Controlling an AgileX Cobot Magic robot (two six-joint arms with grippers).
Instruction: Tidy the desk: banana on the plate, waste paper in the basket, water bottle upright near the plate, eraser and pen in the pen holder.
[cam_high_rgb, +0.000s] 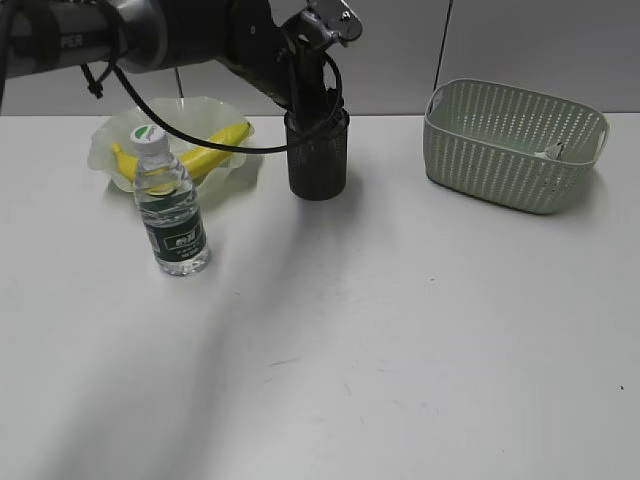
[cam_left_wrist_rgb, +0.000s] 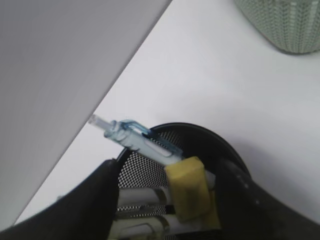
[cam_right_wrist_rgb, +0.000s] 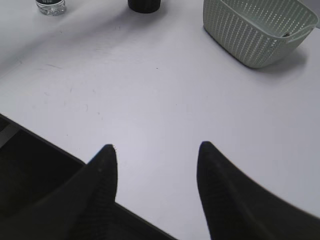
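- Pen (cam_left_wrist_rgb: 142, 141) and eraser (cam_left_wrist_rgb: 189, 187) are seen inside the black mesh pen holder (cam_high_rgb: 318, 152), with the left tool (cam_left_wrist_rgb: 165, 200) spread around them over the cup mouth, apparently so they drop in
- Banana (cam_high_rgb: 215, 148) is laid on the plate (cam_high_rgb: 110, 140); the water bottle (cam_high_rgb: 170, 205) is stood upright beside it on the desk (cam_high_rgb: 400, 330)
- Waste paper (cam_high_rgb: 552, 152) is lodged in the basket (cam_high_rgb: 510, 145)
- The right tool (cam_right_wrist_rgb: 156, 165) is held spread and empty above the desk

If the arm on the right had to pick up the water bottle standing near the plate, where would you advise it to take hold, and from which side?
I would grip the water bottle around its labelled middle, coming in level from the open desk on its right or front. It stands upright and round, so the fingers can close across the body. The plate with the banana sits close behind, leaving less room there.
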